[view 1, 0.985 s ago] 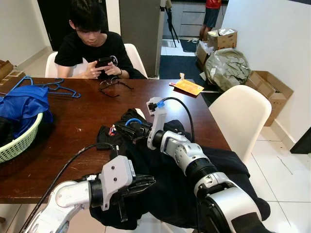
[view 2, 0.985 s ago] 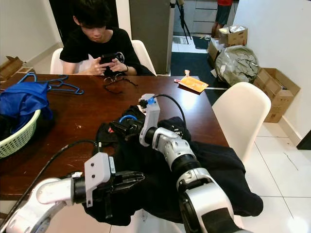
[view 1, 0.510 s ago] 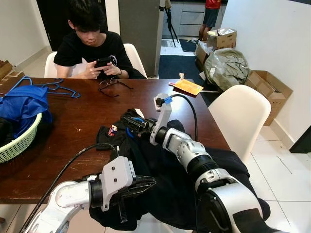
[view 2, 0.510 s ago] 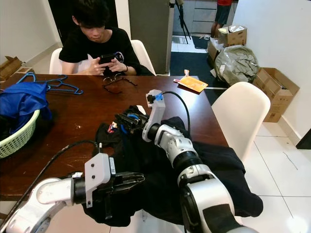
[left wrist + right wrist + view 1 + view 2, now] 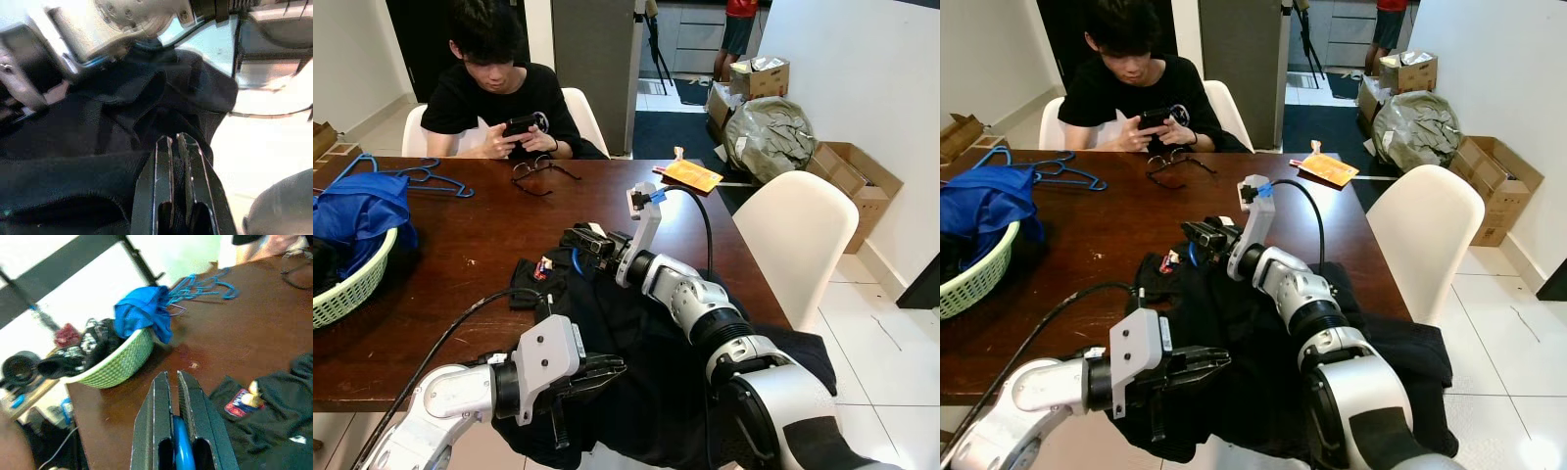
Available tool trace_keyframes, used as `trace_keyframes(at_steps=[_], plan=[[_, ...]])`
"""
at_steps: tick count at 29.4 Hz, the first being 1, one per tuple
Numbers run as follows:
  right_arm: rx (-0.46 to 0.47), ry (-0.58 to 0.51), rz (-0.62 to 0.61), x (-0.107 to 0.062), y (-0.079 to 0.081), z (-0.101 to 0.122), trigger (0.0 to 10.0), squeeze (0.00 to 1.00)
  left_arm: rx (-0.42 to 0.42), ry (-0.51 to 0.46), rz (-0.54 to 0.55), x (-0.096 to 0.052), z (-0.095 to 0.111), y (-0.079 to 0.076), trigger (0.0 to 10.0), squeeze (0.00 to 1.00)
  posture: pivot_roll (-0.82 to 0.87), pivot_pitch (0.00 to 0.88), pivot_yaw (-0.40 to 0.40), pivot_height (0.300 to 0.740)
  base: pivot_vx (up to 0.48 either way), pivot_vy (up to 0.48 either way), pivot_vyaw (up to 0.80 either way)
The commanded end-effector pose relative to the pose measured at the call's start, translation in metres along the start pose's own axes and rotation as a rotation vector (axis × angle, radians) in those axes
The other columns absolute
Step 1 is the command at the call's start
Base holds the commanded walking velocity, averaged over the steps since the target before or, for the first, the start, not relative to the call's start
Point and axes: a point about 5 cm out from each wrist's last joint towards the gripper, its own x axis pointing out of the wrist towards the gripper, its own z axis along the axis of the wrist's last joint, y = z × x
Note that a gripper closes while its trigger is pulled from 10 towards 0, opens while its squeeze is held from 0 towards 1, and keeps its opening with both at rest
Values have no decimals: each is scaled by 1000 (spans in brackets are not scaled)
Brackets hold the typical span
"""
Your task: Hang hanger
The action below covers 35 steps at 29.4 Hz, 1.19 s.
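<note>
Pinching a thin blue hanger [image 5: 180, 448] between nearly shut fingers, right gripper [image 5: 579, 238] at table centre, above the limp black garment's [image 5: 636, 362] collar; stiff, light, slick plastic, best held near the hook. Clamped flat on a cloth fold at 6 o'clock, left gripper [image 5: 597, 372]. Lifted and carried toward 12 o'clock versus a second ago, with less garment on the table [image 5: 460, 264] at right.
</note>
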Motion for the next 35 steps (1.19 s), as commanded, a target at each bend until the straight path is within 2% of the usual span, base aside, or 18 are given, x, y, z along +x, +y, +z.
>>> trace_keyframes(at_steps=[1,4,6,7,9,10,12,13,14,15,16,18,20,22,24,26,28,35], plan=[[-23,7,-3,-1,-1,4,0,0,5,-15,8,-4,5,2,10000,0,195,11,-71,735,0,0,0],[-38,-2,18,-6,-4,11,0,0,-23,-59,135,-29,12,23,10000,0,197,12,-76,735,0,0,0],[-38,-2,18,-6,-4,11,0,0,-23,-59,135,-29,12,23,10000,0,197,12,-76,735,0,0,0],[-42,-20,9,-7,-6,17,0,0,0,-48,208,-43,14,35,10000,0,199,10,-84,735,0,0,0],[-42,-20,9,-7,-6,17,0,0,0,-48,208,-43,14,35,10000,0,199,10,-84,735,0,0,0],[-49,-57,7,-7,-6,28,0,0,40,-27,300,-58,16,48,10000,0,200,8,-86,735,0,0,0],[-49,-57,7,-7,-6,28,0,0,40,-27,300,-58,16,48,10000,0,200,8,-86,735,0,0,0],[-53,-116,15,-9,-4,44,0,0,90,-18,398,-74,21,62,10000,0,198,8,-88,735,0,0,0],[-53,-116,15,-9,-4,44,0,0,90,-18,398,-74,21,62,10000,0,198,8,-88,735,0,0,0],[-53,-191,25,-12,-3,65,0,0,136,-23,511,-91,29,76,10000,0,198,9,-89,735,0,0,0],[-53,-191,25,-12,-3,65,0,0,136,-23,511,-91,29,76,10000,0,198,9,-89,735,0,0,0],[-60,-426,-4,-37,-5,132,0,0,270,-37,829,-150,59,109,10000,0,196,10,-89,735,0,0,0],[-70,-542,-31,-55,-6,164,0,0,346,-33,1004,-185,76,121,10000,0,196,10,-89,735,0,0,0],[-70,-542,-31,-55,-6,164,0,0,346,-33,1004,-185,76,121,10000,0,196,10,-89,735,0,0,0],[-76,-598,-41,-66,-7,179,0,0,408,13,1123,-206,83,126,10000,0,191,8,-88,735,0,0,0],[-76,-598,-41,-66,-7,179,0,0,408,13,1123,-206,83,126,10000,0,191,8,-88,735,0,0,0],[-145,-596,-1,-73,-2,188,0,0,470,63,1255,-223,87,129,10000,0,186,4,-87,735,0,0,0],[-309,-436,140,-65,11,173,0,0,500,80,1283,-226,86,133,10000,0,181,0,-82,735,0,0,0]])
